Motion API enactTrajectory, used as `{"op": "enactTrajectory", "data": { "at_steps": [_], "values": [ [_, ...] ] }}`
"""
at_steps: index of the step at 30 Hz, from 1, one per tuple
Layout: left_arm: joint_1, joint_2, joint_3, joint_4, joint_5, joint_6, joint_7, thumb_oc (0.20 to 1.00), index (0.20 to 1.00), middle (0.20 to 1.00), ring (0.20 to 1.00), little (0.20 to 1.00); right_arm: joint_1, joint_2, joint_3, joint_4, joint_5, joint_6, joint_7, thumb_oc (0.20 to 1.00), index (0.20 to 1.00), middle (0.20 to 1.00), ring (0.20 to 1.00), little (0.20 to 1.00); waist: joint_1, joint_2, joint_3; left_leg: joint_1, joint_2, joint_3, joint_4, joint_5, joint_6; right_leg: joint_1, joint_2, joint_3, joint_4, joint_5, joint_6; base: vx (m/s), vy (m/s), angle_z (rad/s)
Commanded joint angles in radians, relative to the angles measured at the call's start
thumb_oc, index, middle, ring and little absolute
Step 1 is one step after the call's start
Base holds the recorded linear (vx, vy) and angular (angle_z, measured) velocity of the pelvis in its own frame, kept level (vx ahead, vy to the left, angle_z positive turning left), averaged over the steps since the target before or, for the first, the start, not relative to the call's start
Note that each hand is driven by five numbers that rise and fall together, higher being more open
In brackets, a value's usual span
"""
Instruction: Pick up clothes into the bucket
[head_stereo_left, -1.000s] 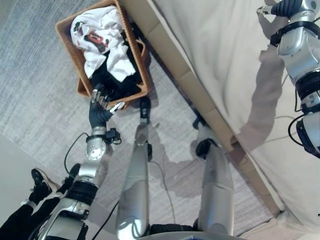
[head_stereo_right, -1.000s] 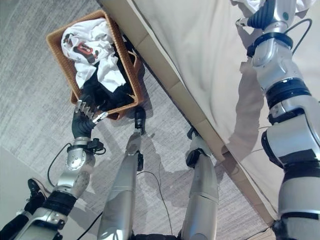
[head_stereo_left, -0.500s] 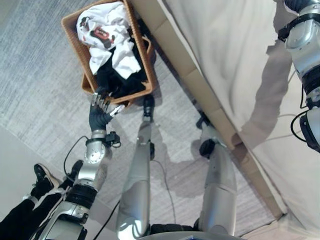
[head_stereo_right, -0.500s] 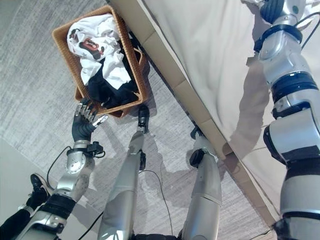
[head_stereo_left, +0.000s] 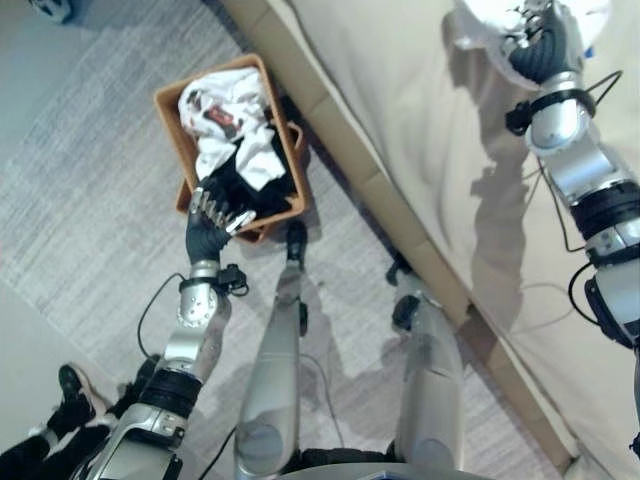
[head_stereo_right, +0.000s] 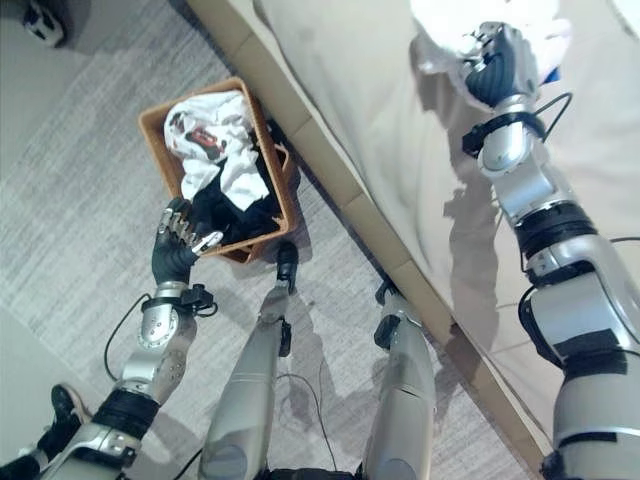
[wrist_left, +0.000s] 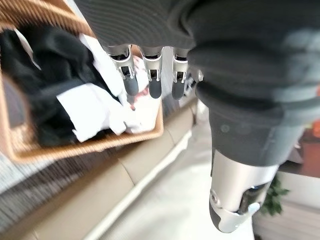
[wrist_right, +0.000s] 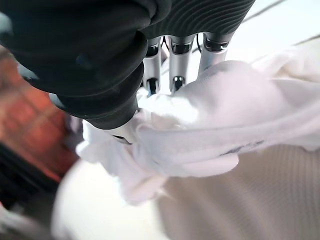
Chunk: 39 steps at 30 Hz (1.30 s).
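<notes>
A brown wicker basket (head_stereo_left: 168, 135) stands on the grey carpet beside the bed, holding a white printed shirt (head_stereo_left: 232, 108) and black clothes (head_stereo_left: 243, 186). My left hand (head_stereo_left: 208, 226) hovers at the basket's near rim, its fingers (wrist_left: 153, 76) straight and holding nothing. Over the bed's far side hangs a crumpled white garment (head_stereo_right: 442, 28). My right hand (head_stereo_right: 494, 66) grips it. In the right wrist view its fingers and thumb curl into the white cloth (wrist_right: 235, 125).
The bed's beige sheet (head_stereo_left: 400, 90) fills the right side, with its tan base (head_stereo_left: 345, 140) running diagonally past the basket. A person's shoe (head_stereo_left: 70, 385) shows at the lower left. A dark object (head_stereo_left: 50, 8) sits at the top left corner.
The camera has shifted, so the whole picture moved. My right hand has closed on the white garment above the bed. The left hand stays by the basket's rim.
</notes>
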Motion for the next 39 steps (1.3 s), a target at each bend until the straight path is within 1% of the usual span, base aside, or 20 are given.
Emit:
{"op": "enactTrajectory", "data": {
  "at_steps": [1,3,5,8,9,13,14,15,19,20,21,22,24,29,30,31,32,33,37,39],
  "values": [
    [0.04,-0.014,0.046,-0.022,-0.015,-0.024,-0.025,1.0,1.0,1.0,1.0,1.0,0.072,0.001,-0.051,-0.083,0.061,-0.085,0.045,0.2,0.2,0.2,0.2,0.2,-0.021,-0.02,-0.007,0.106,0.09,0.019,0.008,-0.055,-0.025,0.074,-0.058,0.044,0.081,0.055,0.11,0.03,0.059,-0.06],
    [0.043,-0.018,0.044,-0.012,-0.004,-0.02,-0.052,1.0,1.0,1.0,1.0,1.0,0.204,0.008,-0.083,-0.167,0.084,-0.12,0.106,0.2,0.2,0.2,0.2,0.2,-0.035,-0.025,-0.007,0.185,0.081,0.028,0.005,-0.07,-0.019,0.158,-0.072,0.039,0.059,0.074,0.116,0.05,0.099,-0.06],
    [0.046,-0.018,0.043,-0.003,-0.002,-0.019,-0.057,1.0,1.0,1.0,1.0,1.0,0.242,0.009,-0.092,-0.192,0.089,-0.125,0.121,0.2,0.2,0.2,0.2,0.2,-0.038,-0.027,-0.007,0.205,0.08,0.032,0.005,-0.074,-0.017,0.18,-0.076,0.038,0.053,0.079,0.118,0.04,0.065,-0.03],
    [0.039,-0.019,0.042,0.016,0.014,-0.02,-0.072,1.0,1.0,1.0,1.0,1.0,0.346,0.019,-0.132,-0.263,0.11,-0.146,0.163,0.2,0.2,0.2,0.2,0.2,-0.051,-0.037,-0.007,0.279,0.074,0.042,0.002,-0.088,-0.012,0.262,-0.078,0.04,0.016,0.1,0.124,0.06,0.091,-0.07],
    [0.028,-0.022,0.037,0.033,0.023,-0.017,-0.077,1.0,1.0,1.0,1.0,1.0,0.394,0.043,-0.162,-0.283,0.14,-0.156,0.184,0.2,0.2,0.2,0.2,0.2,-0.058,-0.043,-0.007,0.332,0.073,0.05,-0.005,-0.094,-0.009,0.326,-0.079,0.038,-0.016,0.115,0.129,0.06,0.078,-0.1],
    [0.02,-0.018,0.021,0.071,0.068,-0.007,-0.08,1.0,1.0,1.0,1.0,1.0,0.438,0.057,-0.189,-0.34,0.152,-0.167,0.2,0.2,0.2,0.2,0.2,0.2,-0.073,-0.055,-0.025,0.395,0.076,0.066,-0.015,-0.107,-0.008,0.397,-0.072,0.039,-0.068,0.136,0.135,0.08,0.074,-0.15],
    [0.018,-0.008,0.004,0.088,0.119,0.002,-0.079,1.0,1.0,1.0,1.0,1.0,0.45,0.057,-0.199,-0.381,0.162,-0.175,0.217,0.2,0.2,0.2,0.2,0.2,-0.087,-0.061,-0.058,0.425,0.08,0.076,-0.022,-0.114,-0.011,0.435,-0.057,0.043,-0.112,0.15,0.138,0.08,0.046,-0.14],
    [0.018,-0.008,0.003,0.088,0.119,0.002,-0.079,1.0,1.0,1.0,1.0,1.0,0.45,0.057,-0.2,-0.382,0.162,-0.174,0.218,0.2,0.2,0.2,0.2,0.2,-0.088,-0.061,-0.059,0.423,0.079,0.076,-0.024,-0.109,-0.01,0.435,-0.058,0.042,-0.117,0.155,0.138,0.11,0.068,-0.14],
    [0.029,0.006,-0.003,0.135,0.186,0.011,-0.084,1.0,1.0,1.0,1.0,1.0,0.439,0.042,-0.188,-0.482,0.144,-0.181,0.25,0.2,0.2,0.2,0.2,0.2,-0.109,-0.084,-0.141,0.496,0.094,0.122,-0.047,-0.126,-0.019,0.518,-0.013,0.065,-0.241,0.179,0.145,0.14,0.049,-0.39],
    [0.039,0.018,-0.001,0.144,0.224,0.019,-0.085,1.0,1.0,1.0,1.0,1.0,0.406,0.004,-0.167,-0.53,0.068,-0.171,0.255,0.2,0.2,0.2,0.2,0.2,-0.119,-0.089,-0.183,0.539,0.105,0.155,-0.065,-0.134,-0.027,0.557,0.014,0.085,-0.303,0.186,0.148,0.13,0.059,-0.52],
    [0.038,0.019,-0.001,0.144,0.224,0.019,-0.085,1.0,1.0,1.0,1.0,1.0,0.405,0.004,-0.167,-0.53,0.068,-0.17,0.255,0.2,0.2,0.2,0.2,0.2,-0.12,-0.091,-0.184,0.537,0.102,0.155,-0.067,-0.13,-0.026,0.555,0.012,0.086,-0.306,0.19,0.148,0.12,0.068,-0.55],
    [0.038,0.028,-0.003,0.145,0.252,0.021,-0.085,1.0,1.0,1.0,1.0,1.0,0.377,-0.019,-0.15,-0.536,0.021,-0.167,0.253,0.2,0.2,0.2,0.2,0.2,-0.125,-0.094,-0.205,0.557,0.106,0.173,-0.075,-0.133,-0.028,0.564,0.021,0.096,-0.329,0.196,0.149,0.06,0.039,-0.58],
    [0.036,0.044,-0.019,0.124,0.303,0.02,-0.084,1.0,1.0,1.0,1.0,1.0,0.33,-0.036,-0.122,-0.556,0.009,-0.169,0.264,0.2,0.2,0.2,0.2,0.2,-0.132,-0.101,-0.244,0.589,0.116,0.204,-0.082,-0.145,-0.033,0.584,0.039,0.113,-0.365,0.203,0.153,0.1,0.04,-0.57],
    [-0.003,0.07,-0.086,0.061,0.37,0.027,-0.114,1.0,1.0,1.0,1.0,1.0,0.232,-0.031,-0.057,-0.572,0.09,-0.17,0.323,0.2,0.2,0.2,0.2,0.2,-0.147,-0.112,-0.329,0.658,0.122,0.261,-0.09,-0.16,-0.035,0.623,0.056,0.155,-0.4,0.21,0.16,0.09,0.038,-0.46],
    [-0.018,0.075,-0.099,0.056,0.382,0.03,-0.117,1.0,1.0,1.0,1.0,1.0,0.22,-0.029,-0.043,-0.575,0.125,-0.166,0.346,0.2,0.2,0.2,0.2,0.2,-0.152,-0.113,-0.344,0.67,0.124,0.27,-0.092,-0.162,-0.036,0.628,0.058,0.16,-0.404,0.206,0.161,0.07,0.033,-0.29],
    [-0.035,0.074,-0.113,0.048,0.387,0.032,-0.122,1.0,1.0,1.0,1.0,1.0,0.21,-0.023,-0.029,-0.577,0.202,-0.159,0.387,0.2,0.2,0.2,0.2,0.2,-0.155,-0.115,-0.356,0.687,0.125,0.28,-0.096,-0.165,-0.037,0.636,0.062,0.168,-0.407,0.205,0.161,0.07,0.023,-0.16],
    [-0.06,0.072,-0.133,0.042,0.381,0.037,-0.132,1.0,1.0,1.0,1.0,1.0,0.2,-0.013,-0.006,-0.587,0.29,-0.145,0.43,0.2,0.2,0.2,0.2,0.2,-0.159,-0.118,-0.369,0.697,0.127,0.288,-0.097,-0.166,-0.037,0.642,0.064,0.172,-0.408,0.202,0.161,0.07,0.017,-0.26],
    [-0.079,0.066,-0.148,0.039,0.37,0.04,-0.141,1.0,1.0,1.0,1.0,1.0,0.195,-0.014,0.008,-0.592,0.335,-0.136,0.451,0.2,0.2,0.2,0.2,0.2,-0.161,-0.117,-0.378,0.711,0.129,0.294,-0.099,-0.168,-0.038,0.652,0.066,0.175,-0.409,0.2,0.161,0.07,0.01,-0.23],
    [-0.148,0.052,-0.209,-0.011,0.329,0.046,-0.181,1.0,1.0,1.0,1.0,1.0,0.211,-0.025,0.036,-0.627,0.43,-0.101,0.501,0.2,0.2,0.2,0.2,0.2,-0.181,-0.117,-0.412,0.752,0.132,0.311,-0.106,-0.175,-0.037,0.677,0.072,0.188,-0.406,0.189,0.161,0.06,0.015,-0.14],
    [-0.189,0.027,-0.237,-0.016,0.298,0.052,-0.191,1.0,1.0,1.0,1.0,1.0,0.227,-0.022,0.049,-0.645,0.472,-0.083,0.522,0.2,0.2,0.2,0.2,0.2,-0.192,-0.117,-0.424,0.773,0.133,0.317,-0.112,-0.176,-0.037,0.691,0.074,0.191,-0.406,0.186,0.161,0.05,0.009,-0.06]
  ]
}}
